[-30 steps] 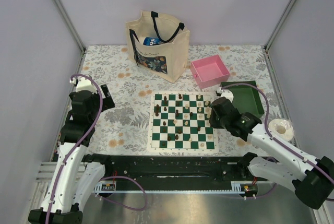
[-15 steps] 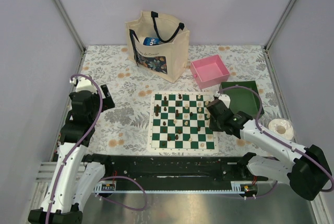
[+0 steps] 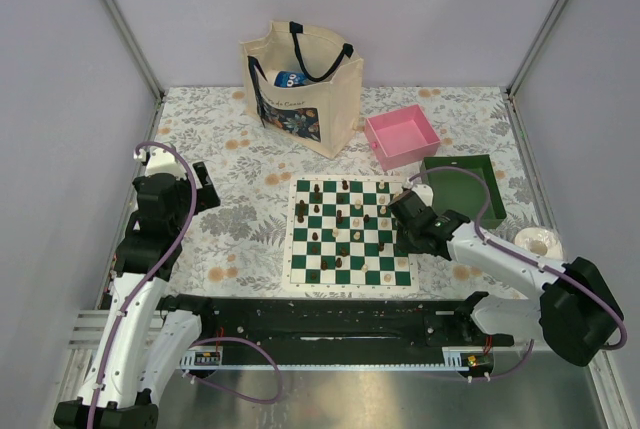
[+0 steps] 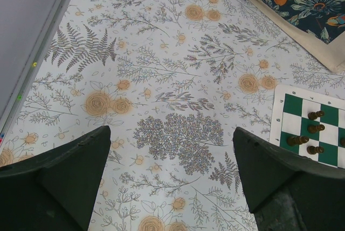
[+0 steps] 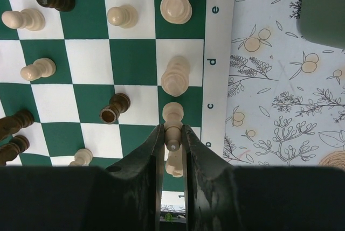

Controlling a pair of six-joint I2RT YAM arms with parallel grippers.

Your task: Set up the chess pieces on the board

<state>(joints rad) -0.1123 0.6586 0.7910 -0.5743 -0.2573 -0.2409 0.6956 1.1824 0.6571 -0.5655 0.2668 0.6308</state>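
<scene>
The green and white board [image 3: 352,232] lies mid-table with dark and cream chess pieces [image 3: 340,219] scattered on it. My right gripper [image 3: 404,211] is over the board's right edge. In the right wrist view it [image 5: 172,134] is shut on a cream piece [image 5: 173,120] near the c file at the border. Another cream piece [image 5: 174,161] shows below between the fingers. Other cream pieces [image 5: 175,75] and an upright dark piece [image 5: 114,107] stand nearby. My left gripper [image 4: 172,150] is open and empty over the floral cloth, left of the board's corner [image 4: 310,126].
A cream tote bag [image 3: 300,84] stands at the back. A pink tray [image 3: 402,135] sits behind the board's back right corner and a green tray [image 3: 462,187] sits right of the board. A tape roll [image 3: 538,243] lies at the far right. Metal posts frame the table.
My right arm has lowered its gripper over the board's right edge. The left arm has not moved.
</scene>
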